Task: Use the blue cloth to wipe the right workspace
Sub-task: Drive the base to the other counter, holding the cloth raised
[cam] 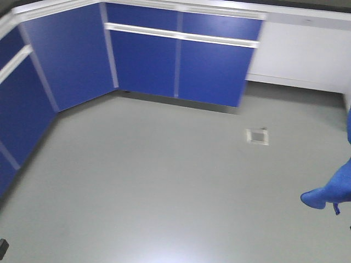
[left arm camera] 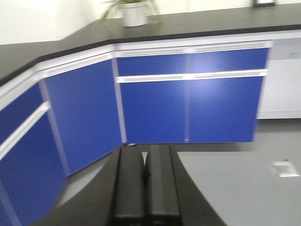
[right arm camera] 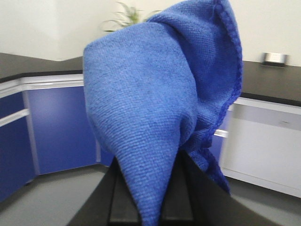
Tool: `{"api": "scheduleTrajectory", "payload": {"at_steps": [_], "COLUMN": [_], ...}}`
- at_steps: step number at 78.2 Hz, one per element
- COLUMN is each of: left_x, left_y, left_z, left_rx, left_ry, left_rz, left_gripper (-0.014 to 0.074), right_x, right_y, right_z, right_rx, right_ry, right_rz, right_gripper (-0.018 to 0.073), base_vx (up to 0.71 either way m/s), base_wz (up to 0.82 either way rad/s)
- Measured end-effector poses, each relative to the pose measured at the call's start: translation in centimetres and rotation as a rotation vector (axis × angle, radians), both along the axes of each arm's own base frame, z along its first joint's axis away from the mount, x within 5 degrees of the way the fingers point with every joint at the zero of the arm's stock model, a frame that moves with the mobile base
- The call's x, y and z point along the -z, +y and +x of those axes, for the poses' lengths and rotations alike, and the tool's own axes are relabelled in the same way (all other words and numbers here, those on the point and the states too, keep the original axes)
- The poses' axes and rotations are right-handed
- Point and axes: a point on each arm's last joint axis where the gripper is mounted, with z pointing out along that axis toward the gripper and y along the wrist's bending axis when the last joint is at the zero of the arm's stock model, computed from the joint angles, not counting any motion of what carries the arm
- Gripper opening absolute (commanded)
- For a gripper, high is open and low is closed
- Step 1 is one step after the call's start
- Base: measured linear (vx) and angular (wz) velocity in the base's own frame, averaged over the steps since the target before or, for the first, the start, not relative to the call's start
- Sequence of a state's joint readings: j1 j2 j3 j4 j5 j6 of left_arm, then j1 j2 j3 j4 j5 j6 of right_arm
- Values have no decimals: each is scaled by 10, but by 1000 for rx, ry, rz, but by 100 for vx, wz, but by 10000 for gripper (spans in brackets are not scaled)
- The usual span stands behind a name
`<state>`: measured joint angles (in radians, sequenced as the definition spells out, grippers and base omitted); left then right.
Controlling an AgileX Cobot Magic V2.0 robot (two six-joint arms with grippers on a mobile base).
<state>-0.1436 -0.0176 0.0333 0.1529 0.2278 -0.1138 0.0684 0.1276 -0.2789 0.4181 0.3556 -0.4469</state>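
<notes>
The right gripper [right arm camera: 150, 207] is clamped on the blue cloth [right arm camera: 155, 108], which rises from between its fingers in a long crumpled cone, hem curling at the top. In the front view the cloth [cam: 334, 189] hangs at the right edge above the grey floor [cam: 137, 181], thin tag down. The left gripper [left arm camera: 146, 188] is closed and empty. Blue cabinets [cam: 148, 60] under a black counter [left arm camera: 211, 23] with a potted plant [left arm camera: 134, 12] stand well beyond.

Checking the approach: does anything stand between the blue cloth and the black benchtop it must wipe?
Nothing visible does. The blue cloth is gripped by the right gripper; only open floor lies before the benchtop, though the cloth hides part.
</notes>
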Motion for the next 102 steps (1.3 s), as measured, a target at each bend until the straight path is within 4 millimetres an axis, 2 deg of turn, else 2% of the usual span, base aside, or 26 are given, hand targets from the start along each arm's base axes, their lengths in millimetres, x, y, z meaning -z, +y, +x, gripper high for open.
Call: {"api": "scheduleTrajectory", "payload": {"at_steps": [36, 102], "left_x": [0, 0], "left_y": [0, 0], "left_z": [0, 0], "left_rx": [0, 0], "left_ry": [0, 0], "left_rz": [0, 0], "left_gripper": [-6, -6], "right_x": [0, 1], "right_y": [0, 0], "right_z": [0, 0], "right_rx": [0, -4], "right_ry": [0, 10], "right_rz": [0, -2], "right_gripper": [-8, -8], "base_vx": [14, 30], "base_wz": [-75, -40]}}
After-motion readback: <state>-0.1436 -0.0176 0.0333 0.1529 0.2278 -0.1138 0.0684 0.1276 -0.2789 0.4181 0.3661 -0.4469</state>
